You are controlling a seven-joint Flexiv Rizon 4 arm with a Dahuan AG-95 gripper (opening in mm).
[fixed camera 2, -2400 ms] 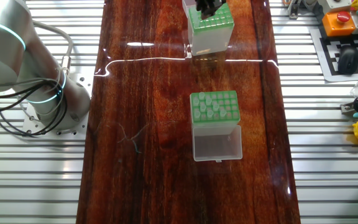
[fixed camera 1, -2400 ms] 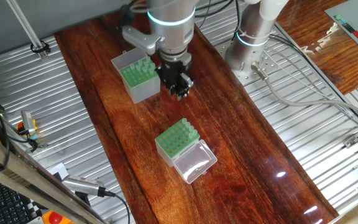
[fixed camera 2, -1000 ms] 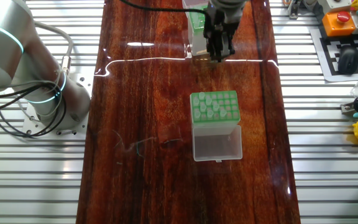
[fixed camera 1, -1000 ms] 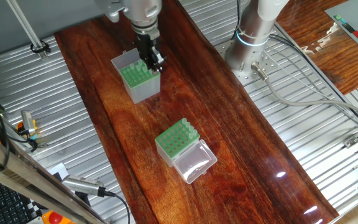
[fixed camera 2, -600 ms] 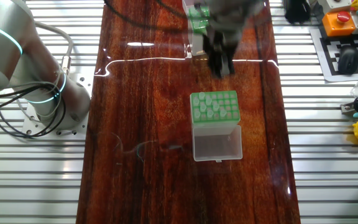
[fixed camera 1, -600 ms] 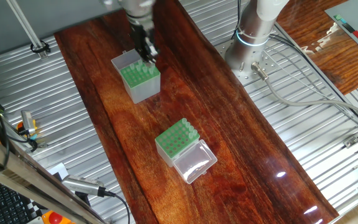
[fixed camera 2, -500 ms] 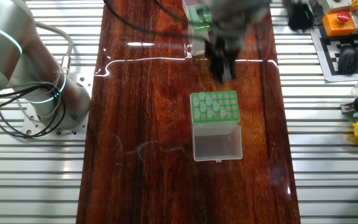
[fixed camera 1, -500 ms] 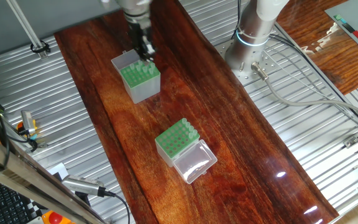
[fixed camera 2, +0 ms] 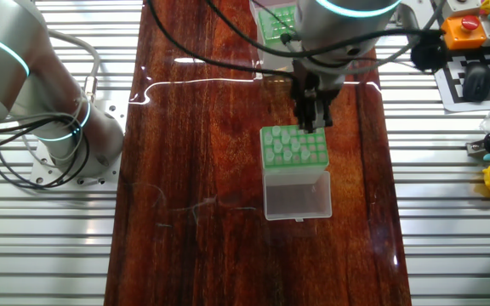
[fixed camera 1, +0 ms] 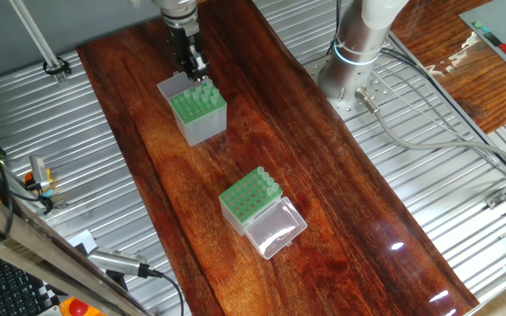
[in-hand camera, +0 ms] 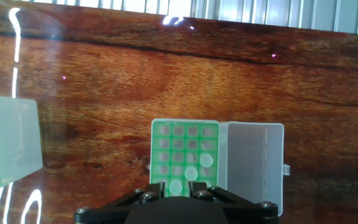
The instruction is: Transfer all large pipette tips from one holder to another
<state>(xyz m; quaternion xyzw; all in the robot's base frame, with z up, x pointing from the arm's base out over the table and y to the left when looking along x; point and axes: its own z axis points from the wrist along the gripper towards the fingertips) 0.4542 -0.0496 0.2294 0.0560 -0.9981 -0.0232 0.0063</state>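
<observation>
The taller grey-sided holder [fixed camera 1: 198, 110] stands at the far end of the wooden board, its green top partly filled with large pipette tips; it also shows in the hand view [in-hand camera: 5, 146] at the bottom centre. The shorter green-topped box [fixed camera 1: 246, 197] with its clear lid [fixed camera 1: 275, 230] open lies nearer and holds a few tips [fixed camera 2: 293, 146]. My gripper [fixed camera 1: 191, 61] hangs high over the board; in the other fixed view it sits [fixed camera 2: 313, 121] over the taller holder's far edge. In the hand view its jaws [in-hand camera: 176, 184] stand close around a pale round tip collar [in-hand camera: 176, 188], above the taller holder.
A second robot base [fixed camera 1: 358, 53] stands on the ribbed metal table to the right of the board; it also shows in the other fixed view [fixed camera 2: 49, 110]. Cables trail from it. An orange button box [fixed camera 2: 466, 30] and small items sit beyond the board's edge.
My gripper has moved away from the shorter box toward the taller holder. Both boxes have stayed in place.
</observation>
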